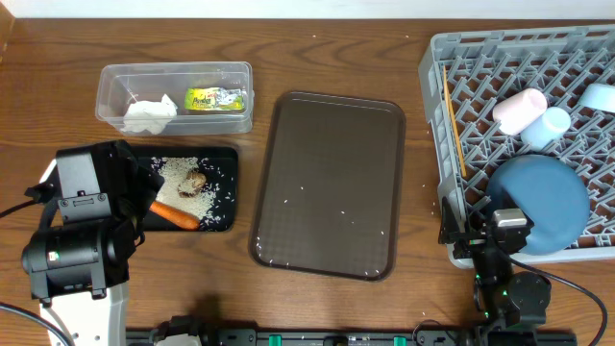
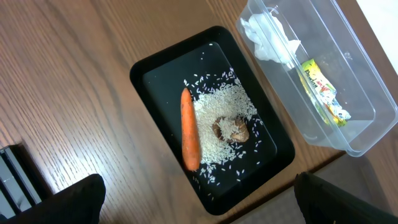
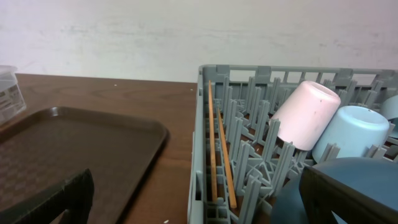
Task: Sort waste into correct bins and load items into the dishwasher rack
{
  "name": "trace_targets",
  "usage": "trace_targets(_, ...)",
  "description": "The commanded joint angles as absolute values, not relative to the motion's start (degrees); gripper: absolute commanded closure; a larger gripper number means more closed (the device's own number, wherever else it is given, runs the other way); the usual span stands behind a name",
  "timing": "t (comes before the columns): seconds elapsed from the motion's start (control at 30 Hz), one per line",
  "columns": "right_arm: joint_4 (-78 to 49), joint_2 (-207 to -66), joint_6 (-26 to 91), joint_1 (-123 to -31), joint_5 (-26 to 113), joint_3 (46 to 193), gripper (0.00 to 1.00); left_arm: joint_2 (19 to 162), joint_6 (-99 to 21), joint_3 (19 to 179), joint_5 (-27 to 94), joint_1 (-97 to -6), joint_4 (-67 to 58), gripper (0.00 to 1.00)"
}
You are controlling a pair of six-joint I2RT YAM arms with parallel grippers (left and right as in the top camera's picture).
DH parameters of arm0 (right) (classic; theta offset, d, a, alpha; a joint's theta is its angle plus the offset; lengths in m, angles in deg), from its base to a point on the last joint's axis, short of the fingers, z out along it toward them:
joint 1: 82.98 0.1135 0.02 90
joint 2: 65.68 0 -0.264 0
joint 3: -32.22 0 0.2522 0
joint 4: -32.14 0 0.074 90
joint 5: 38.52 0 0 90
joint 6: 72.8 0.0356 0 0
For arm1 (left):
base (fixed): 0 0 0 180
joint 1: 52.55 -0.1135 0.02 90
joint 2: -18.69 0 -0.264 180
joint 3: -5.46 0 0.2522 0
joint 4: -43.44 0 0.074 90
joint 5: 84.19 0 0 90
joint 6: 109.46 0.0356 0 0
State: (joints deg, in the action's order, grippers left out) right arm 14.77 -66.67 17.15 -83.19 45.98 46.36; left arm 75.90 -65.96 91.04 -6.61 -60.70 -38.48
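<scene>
Brown tray (image 1: 332, 144) between black tray (image 1: 219, 156) and rack (image 1: 519, 38)

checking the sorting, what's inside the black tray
The black tray holds an orange carrot, loose white rice grains and a small brown food lump on the rice. The tray floor beneath the rice pile is covered.

It looks like a robotics lab bench. A wood worktop (image 1: 317, 48) meets a plain white wall (image 3: 186, 37).
</scene>
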Motion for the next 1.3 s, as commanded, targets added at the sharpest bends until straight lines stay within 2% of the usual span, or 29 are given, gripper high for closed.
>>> trace_targets(0.0, 14.48, -66.02, 17.78, -83.67, 46.55, 46.29, 0.01, 75.92, -66.07, 91.23, -7.73, -60.89, -38.66, 0.02)
trace_targets(0.53, 14.48, -66.02, 17.78, -83.67, 46.55, 46.29, 0.01, 75.92, -66.03, 91.23, -7.73, -60.89, -38.94, 0.02)
trace_targets(0.9, 14.48, -66.02, 17.8, -83.67, 46.55, 46.29, 0.01, 75.31, -60.17, 88.83, -7.55, -59.1, -41.24, 0.02)
trace_targets(1.1, 14.48, -66.02, 17.8, -83.67, 46.55, 46.29, 0.01, 69.62, -51.19, 79.91, -7.71, -56.02, -32.45, 0.02)
trace_targets(1.27, 14.48, -66.02, 17.78, -83.67, 46.55, 46.29, 0.01, 60.4, -44.5, 67.69, -7.33, -53.13, -19.73, 0.02)
